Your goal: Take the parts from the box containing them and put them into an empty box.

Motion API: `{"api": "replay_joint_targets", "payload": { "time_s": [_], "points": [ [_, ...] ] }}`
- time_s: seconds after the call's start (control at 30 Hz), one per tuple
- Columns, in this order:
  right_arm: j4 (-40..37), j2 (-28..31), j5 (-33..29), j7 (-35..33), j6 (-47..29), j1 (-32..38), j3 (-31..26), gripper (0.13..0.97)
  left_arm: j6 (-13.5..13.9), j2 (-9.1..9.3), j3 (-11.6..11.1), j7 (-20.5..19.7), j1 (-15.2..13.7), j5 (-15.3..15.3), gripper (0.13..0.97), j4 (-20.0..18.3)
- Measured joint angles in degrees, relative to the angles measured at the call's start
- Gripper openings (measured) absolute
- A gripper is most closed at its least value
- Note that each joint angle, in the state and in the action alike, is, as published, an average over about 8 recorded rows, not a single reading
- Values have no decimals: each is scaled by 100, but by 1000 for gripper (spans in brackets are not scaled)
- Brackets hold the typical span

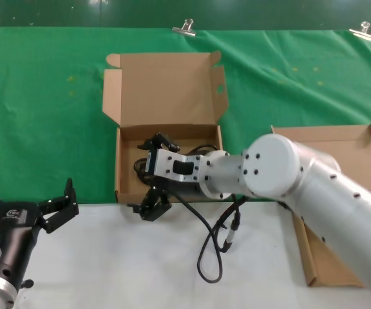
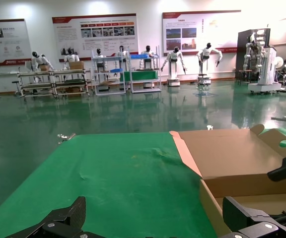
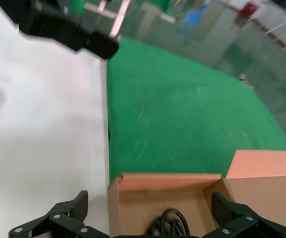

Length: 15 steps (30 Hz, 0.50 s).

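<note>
Cord (image 3: 171, 220) lies as a small black bundle on the floor of the middle box (image 1: 163, 87), the one whose lid has folded side wings. In the head view only a loop of it shows, at that box's left side. The right gripper (image 1: 153, 175) hangs over this box's front part with its fingers spread wide, holding nothing; the right wrist view shows the cord lying between and beyond the two fingertips. The plain-lidded box (image 1: 340, 145) sits well apart on the right, its inside mostly hidden under the right arm, so I cannot tell whether anything is left in it. Judging from this, the transfer looks as good as done: the cord is in the winged box and what is left is to lift the arm clear. The right arm's own cable (image 1: 208, 257) hangs over the white table (image 1: 108, 257), outside both boxes. The left gripper (image 1: 31, 193) is parked at the near left, spread and empty.
</note>
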Motion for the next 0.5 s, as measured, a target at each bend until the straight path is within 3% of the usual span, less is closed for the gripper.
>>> {"api": "replay_joint_targets", "payload": {
  "time_s": [0.5],
  "points": [
    [1340, 343, 658, -10, 818, -1676, 1311, 939, 0, 0, 0, 0, 0, 0, 966, 0]
  ]
}}
